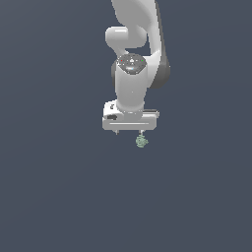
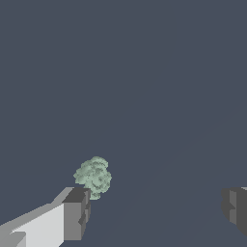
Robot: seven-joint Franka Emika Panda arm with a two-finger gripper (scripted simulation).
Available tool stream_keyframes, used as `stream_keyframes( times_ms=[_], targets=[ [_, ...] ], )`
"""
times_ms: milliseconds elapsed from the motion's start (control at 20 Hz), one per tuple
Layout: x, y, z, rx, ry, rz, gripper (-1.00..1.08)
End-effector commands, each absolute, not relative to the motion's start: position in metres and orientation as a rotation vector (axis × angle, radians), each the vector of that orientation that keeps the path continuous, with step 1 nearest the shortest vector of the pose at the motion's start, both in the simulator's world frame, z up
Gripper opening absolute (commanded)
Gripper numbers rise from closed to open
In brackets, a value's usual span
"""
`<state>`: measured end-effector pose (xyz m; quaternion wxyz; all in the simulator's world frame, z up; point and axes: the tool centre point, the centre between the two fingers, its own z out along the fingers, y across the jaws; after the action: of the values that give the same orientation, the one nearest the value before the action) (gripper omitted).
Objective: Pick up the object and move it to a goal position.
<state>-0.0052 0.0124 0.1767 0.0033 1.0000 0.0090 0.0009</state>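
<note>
Object (image 1: 141, 141): tiny pale green lump, knobbly and irregular, a bit like a small floret, mottled light and darker green. In the exterior view it sits just under the white gripper body, toward that view's right end of it. In the wrist view the object (image 2: 94, 176) lies against the plain dark grey ground, no edges visible. Contact with anything cannot be told.

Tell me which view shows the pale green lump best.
The wrist view: the green lump appears large, knobbly and unobstructed beside one of the fingers. The exterior view shows only a tiny speck below the gripper.
</note>
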Motion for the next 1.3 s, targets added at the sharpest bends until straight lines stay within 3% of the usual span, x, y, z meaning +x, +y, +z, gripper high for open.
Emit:
stream_keyframes(
  times_ms=[0, 650, 1250],
  targets=[
    [-0.005, 0.012, 0.177, 3.135, 0.028, 0.003, 1.0],
    [-0.017, 0.0, 0.159, 3.122, -0.033, -0.066, 1.0],
    [-0.03, 0.042, 0.123, 3.124, 0.166, -0.036, 1.0]
  ],
)
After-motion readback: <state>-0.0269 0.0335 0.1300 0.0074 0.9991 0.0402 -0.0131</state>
